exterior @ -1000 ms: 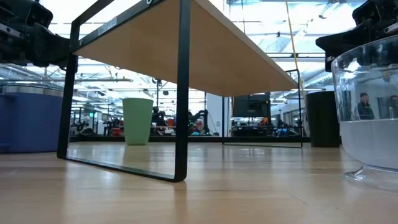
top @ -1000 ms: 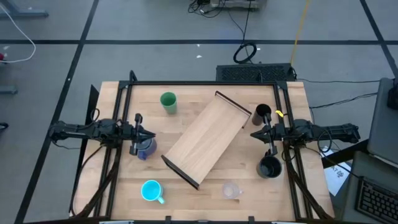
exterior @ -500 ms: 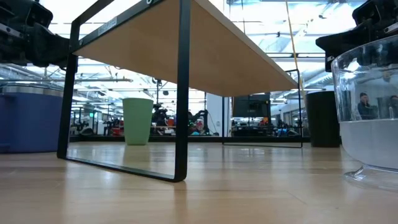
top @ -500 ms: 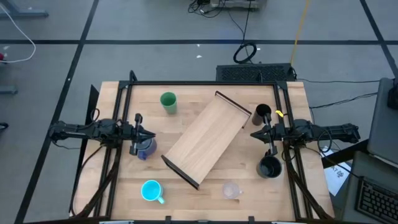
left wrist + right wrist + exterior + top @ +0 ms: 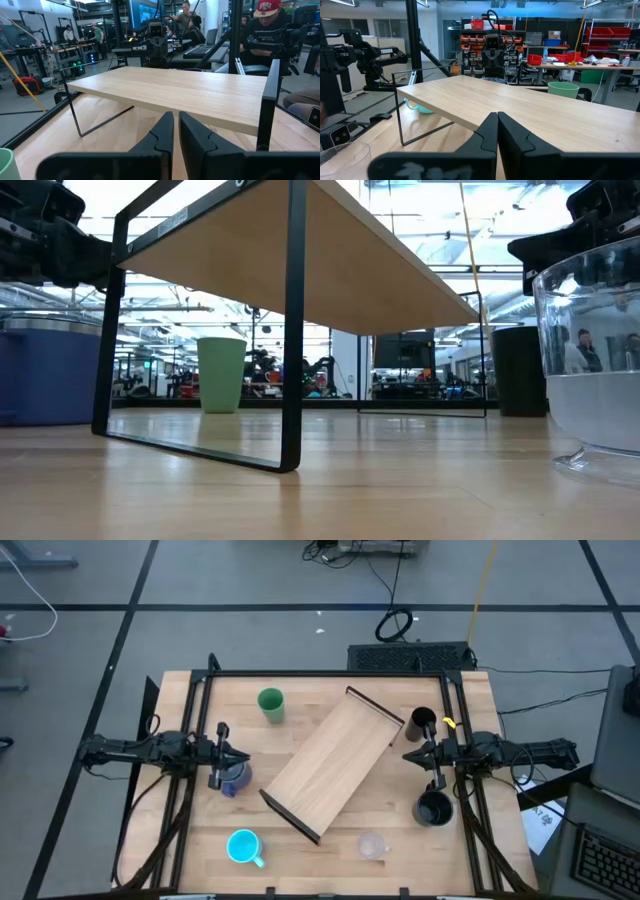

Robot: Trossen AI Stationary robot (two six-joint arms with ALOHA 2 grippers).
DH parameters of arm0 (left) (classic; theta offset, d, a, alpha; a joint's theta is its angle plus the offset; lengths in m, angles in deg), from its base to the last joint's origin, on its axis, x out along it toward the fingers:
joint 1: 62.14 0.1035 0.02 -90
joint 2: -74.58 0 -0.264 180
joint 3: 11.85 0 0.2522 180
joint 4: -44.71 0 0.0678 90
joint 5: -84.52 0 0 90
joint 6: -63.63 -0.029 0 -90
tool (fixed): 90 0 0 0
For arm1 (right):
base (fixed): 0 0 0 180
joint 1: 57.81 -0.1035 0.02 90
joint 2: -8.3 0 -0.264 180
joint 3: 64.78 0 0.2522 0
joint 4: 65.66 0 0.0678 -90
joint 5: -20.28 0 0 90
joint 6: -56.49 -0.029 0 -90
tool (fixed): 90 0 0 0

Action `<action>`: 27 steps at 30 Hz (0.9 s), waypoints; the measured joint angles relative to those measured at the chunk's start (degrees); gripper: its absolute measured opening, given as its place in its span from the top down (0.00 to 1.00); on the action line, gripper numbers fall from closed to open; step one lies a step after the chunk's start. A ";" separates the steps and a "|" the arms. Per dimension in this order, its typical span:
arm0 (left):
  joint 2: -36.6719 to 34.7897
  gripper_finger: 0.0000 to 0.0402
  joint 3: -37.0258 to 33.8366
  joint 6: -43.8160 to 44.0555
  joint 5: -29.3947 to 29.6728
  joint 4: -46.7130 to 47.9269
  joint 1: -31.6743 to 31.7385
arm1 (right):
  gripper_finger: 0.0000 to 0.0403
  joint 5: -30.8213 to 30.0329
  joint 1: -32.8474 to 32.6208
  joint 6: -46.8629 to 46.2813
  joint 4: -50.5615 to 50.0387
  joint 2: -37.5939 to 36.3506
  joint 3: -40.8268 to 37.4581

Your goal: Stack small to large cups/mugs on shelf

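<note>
The light-wood shelf (image 5: 330,762) stands on its dark end brackets, set slantwise at the table's middle. Around it stand the green tumbler (image 5: 270,703), the blue-purple mug (image 5: 233,778), the cyan mug (image 5: 243,846), the tiny clear cup (image 5: 372,845), the tall black cup (image 5: 422,722) and the wide black mug (image 5: 433,809). My left gripper (image 5: 245,757) hovers shut and empty just above the blue-purple mug, facing the shelf (image 5: 190,92). My right gripper (image 5: 408,756) hovers shut and empty between the two black cups, facing the shelf (image 5: 530,115).
A dark metal frame (image 5: 330,674) runs around the table's edges. Bare wood lies at the far middle and near the front edge between the cyan mug and the clear cup. People sit at desks beyond the table (image 5: 265,30).
</note>
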 joint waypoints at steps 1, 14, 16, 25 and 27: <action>0.00 0.92 -0.01 0.00 0.01 -0.02 -0.01 | 1.00 0.01 -0.01 0.00 0.00 0.00 0.00; 0.00 0.92 0.00 0.00 0.00 -0.02 0.00 | 1.00 0.00 0.00 0.59 0.02 -0.01 0.00; 0.00 0.92 0.00 0.00 0.01 -0.02 -0.02 | 1.00 0.00 -0.02 0.72 0.02 -0.02 0.00; 0.00 0.92 0.00 0.00 0.00 -0.02 0.00 | 1.00 0.00 0.00 0.26 0.43 0.00 0.00; 0.00 0.92 -0.01 0.00 0.01 -0.02 0.00 | 1.00 0.00 0.00 0.26 0.43 0.00 0.00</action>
